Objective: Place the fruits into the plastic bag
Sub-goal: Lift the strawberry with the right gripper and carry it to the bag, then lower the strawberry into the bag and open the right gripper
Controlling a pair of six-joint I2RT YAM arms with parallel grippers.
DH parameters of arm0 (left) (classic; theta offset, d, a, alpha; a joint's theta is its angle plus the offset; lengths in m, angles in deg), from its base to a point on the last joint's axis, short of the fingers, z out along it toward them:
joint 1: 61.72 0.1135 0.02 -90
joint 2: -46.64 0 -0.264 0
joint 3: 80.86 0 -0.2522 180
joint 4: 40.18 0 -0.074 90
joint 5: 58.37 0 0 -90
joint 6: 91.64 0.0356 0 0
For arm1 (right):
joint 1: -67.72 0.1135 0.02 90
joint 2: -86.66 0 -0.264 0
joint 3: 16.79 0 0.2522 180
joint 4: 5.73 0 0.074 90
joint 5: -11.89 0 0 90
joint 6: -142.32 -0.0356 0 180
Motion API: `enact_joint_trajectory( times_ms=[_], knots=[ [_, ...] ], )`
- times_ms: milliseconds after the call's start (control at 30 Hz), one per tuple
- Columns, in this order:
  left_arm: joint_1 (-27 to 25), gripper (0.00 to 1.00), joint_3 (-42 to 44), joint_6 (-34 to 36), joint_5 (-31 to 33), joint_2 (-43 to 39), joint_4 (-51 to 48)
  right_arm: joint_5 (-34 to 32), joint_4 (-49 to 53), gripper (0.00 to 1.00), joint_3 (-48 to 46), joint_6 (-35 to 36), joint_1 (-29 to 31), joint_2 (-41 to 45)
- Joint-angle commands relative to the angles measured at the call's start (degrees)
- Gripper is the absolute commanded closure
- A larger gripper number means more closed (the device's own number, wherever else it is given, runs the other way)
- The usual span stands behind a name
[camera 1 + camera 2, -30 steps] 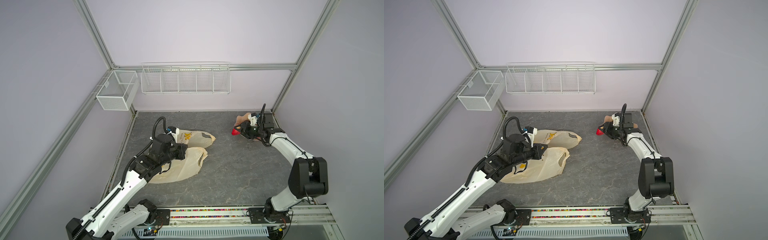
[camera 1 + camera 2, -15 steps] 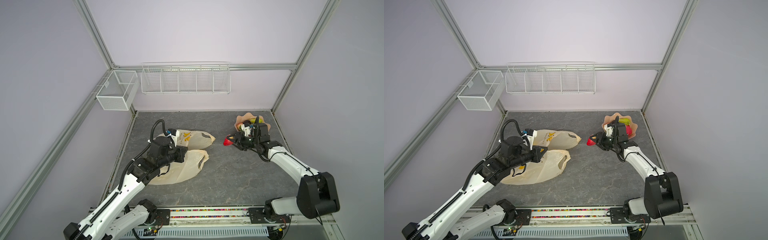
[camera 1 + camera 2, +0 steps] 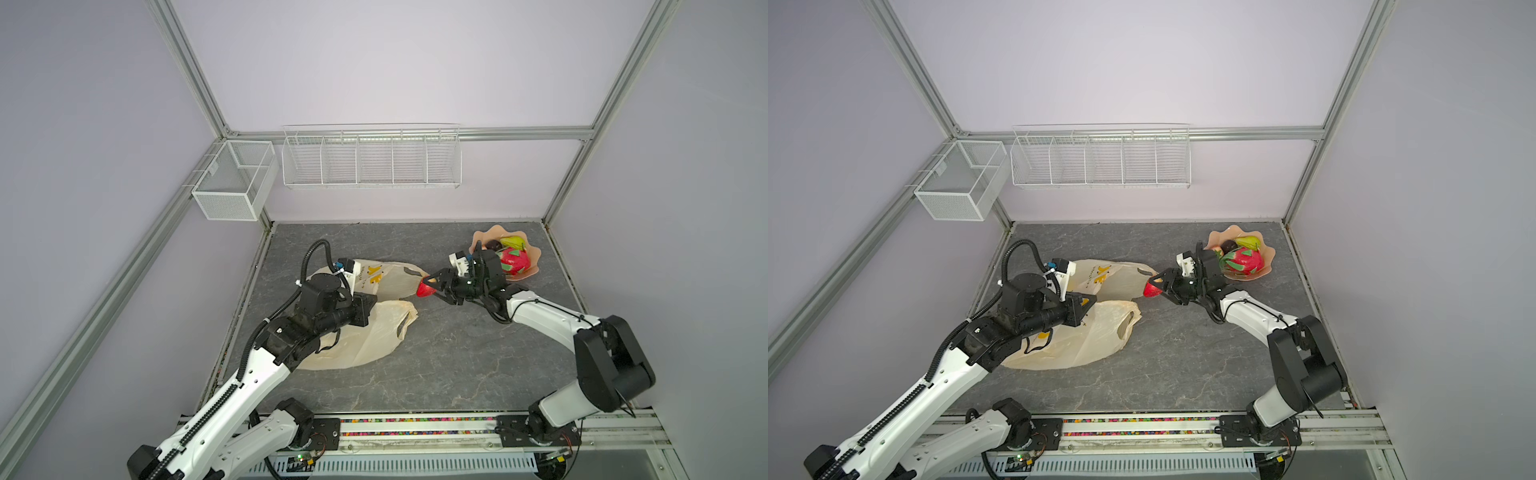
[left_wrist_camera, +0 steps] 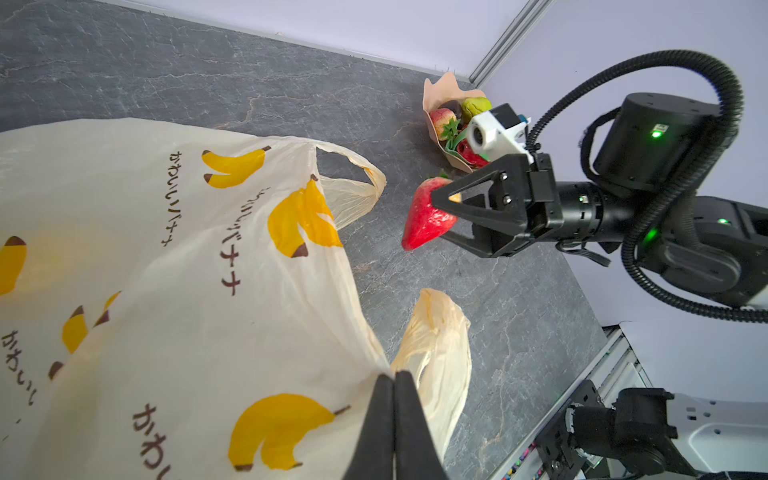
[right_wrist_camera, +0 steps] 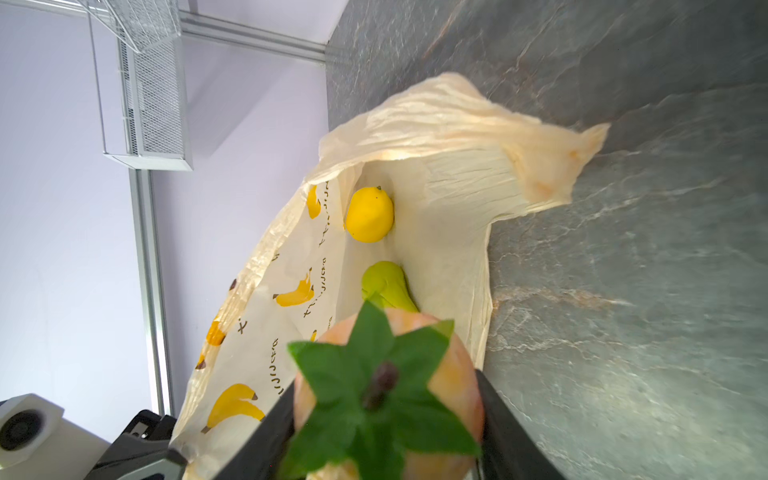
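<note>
While left gripper, jaws shut, pinches upper layer of plastic bag to lift mouth, right gripper clamps strawberry just outside mouth. Bag lies straight ahead of claw, left rear of grey tabletop. Strawberry axis: tip leading, calyx toward wrist. Lemon, green pear inside bag. Dragon fruit in scalloped bowl, rear right corner — right arm nearer.

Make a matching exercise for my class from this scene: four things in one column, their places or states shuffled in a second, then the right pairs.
Things:
1 strawberry
2 yellow fruit
3 dragon fruit
4 left gripper

Places or states:
A in the peach bowl
B shut on the plastic bag edge
C held in the right gripper
D inside the plastic bag

Pairs: 1-C; 2-D; 3-A; 4-B
</note>
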Motion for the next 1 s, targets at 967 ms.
enact_joint_trajectory(
  times_ms=[967],
  knots=[
    [-0.1,1.0,1.2,0.9,2.6,0.2,3.4,3.9,-35.9,0.59,19.4,-35.0,24.9,-36.2]
  ],
)
